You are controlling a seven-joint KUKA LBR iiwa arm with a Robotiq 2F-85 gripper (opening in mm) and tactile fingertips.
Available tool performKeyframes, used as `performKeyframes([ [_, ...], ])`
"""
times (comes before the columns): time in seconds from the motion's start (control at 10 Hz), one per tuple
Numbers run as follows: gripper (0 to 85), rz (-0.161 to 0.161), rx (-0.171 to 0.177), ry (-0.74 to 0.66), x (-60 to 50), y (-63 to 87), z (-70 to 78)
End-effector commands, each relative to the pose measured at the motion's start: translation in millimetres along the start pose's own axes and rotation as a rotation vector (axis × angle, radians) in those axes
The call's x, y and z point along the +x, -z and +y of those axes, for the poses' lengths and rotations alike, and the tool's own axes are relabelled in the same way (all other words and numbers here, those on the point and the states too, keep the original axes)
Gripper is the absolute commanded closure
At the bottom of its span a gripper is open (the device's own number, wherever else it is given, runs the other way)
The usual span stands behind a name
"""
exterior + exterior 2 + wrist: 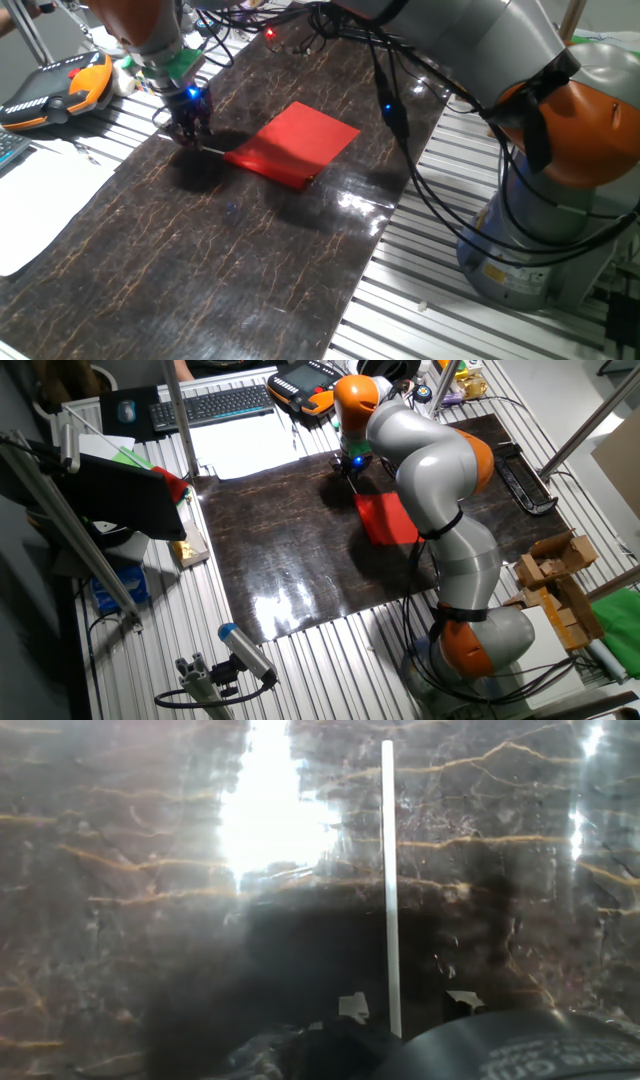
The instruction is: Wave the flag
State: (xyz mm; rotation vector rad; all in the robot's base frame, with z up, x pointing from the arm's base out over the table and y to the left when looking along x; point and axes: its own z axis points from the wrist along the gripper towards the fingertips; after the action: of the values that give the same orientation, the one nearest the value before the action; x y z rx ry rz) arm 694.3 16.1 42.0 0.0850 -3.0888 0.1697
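The flag (298, 143) lies flat on the dark worktop (230, 270). Its red sheet is spread out near the middle of the worktop, and its thin white stick (389, 870) pokes out from one edge of the sheet toward the gripper (189, 128). So the stick is the part closest to the gripper, and the red sheet lies on the far side of it.

In the hand view the stick runs straight up and down the picture, away from the hand. Its near part sits between the two small fingertips (352, 1006) low in the picture. The fingertips are a little apart, one on each side of the stick. They are not pinching it yet, only standing beside it.

The arm (430, 460) bends over the worktop from its base at the edge. It reaches across the red sheet, and the hand points almost straight down. The gripper is very low, right at the worktop, partway along the stick.

I think the job is only at the start, because the flag is not lifted yet. The next move needs a firm squeeze on the stick. The stick is thin and lies flat, so it could slip or roll away.
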Motion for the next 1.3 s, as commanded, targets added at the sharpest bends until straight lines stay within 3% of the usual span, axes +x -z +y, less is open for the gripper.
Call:
performKeyframes([
  [0.0,40.3,0.001,-0.002,0.003,-0.8,-3.1,-0.8],
  [0.3,41.3,-0.008,-0.011,0.015,-2.9,-10.4,-1.9],
  [1.0,50.7,0.014,-0.038,0.034,-4.5,-18.3,-1.5],
  [1.2,58.3,0.014,-0.044,0.040,-4.8,-19.5,-1.1],
])
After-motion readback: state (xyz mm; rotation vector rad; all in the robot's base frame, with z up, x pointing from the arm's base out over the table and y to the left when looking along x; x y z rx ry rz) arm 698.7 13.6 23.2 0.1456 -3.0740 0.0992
